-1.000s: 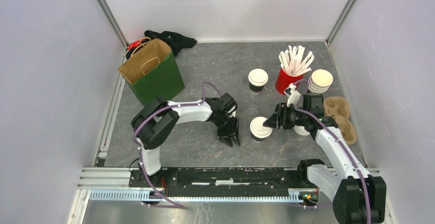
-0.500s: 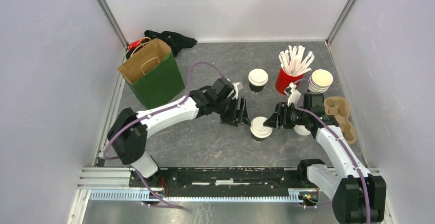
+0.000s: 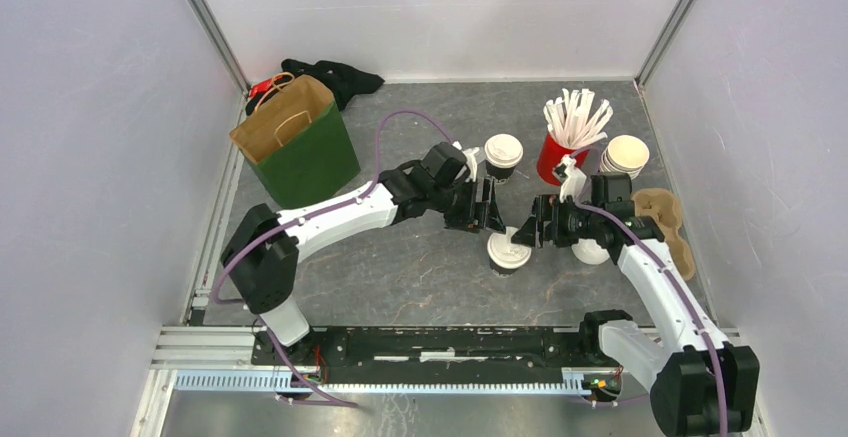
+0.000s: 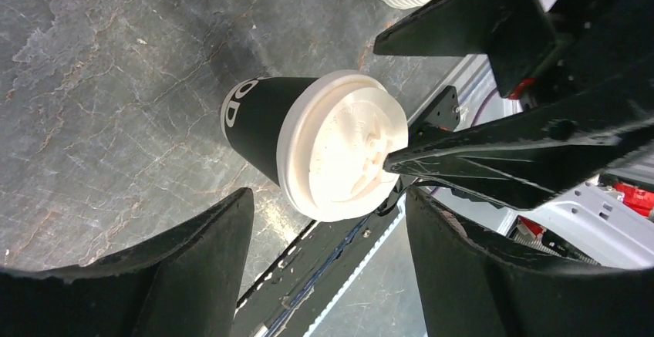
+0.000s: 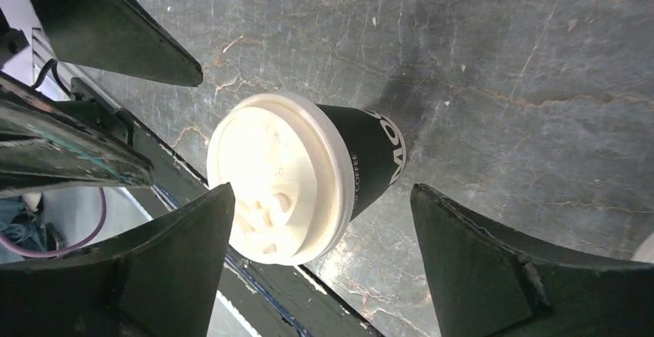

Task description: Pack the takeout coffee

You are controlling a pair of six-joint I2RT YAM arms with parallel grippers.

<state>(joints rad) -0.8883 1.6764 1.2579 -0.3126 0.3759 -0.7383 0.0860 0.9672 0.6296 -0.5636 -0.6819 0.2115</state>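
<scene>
The left claw (image 3: 490, 215) and the right claw (image 3: 527, 234) both hang spread wide, pinching nothing. Between them one lidded coffee cup (image 3: 508, 250) stands upright on the table (image 3: 400, 267).

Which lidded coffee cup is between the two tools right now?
The nearer cup, mid-table, with the left tool and right tool either side; the other cup stands back beside the red straw holder.
</scene>
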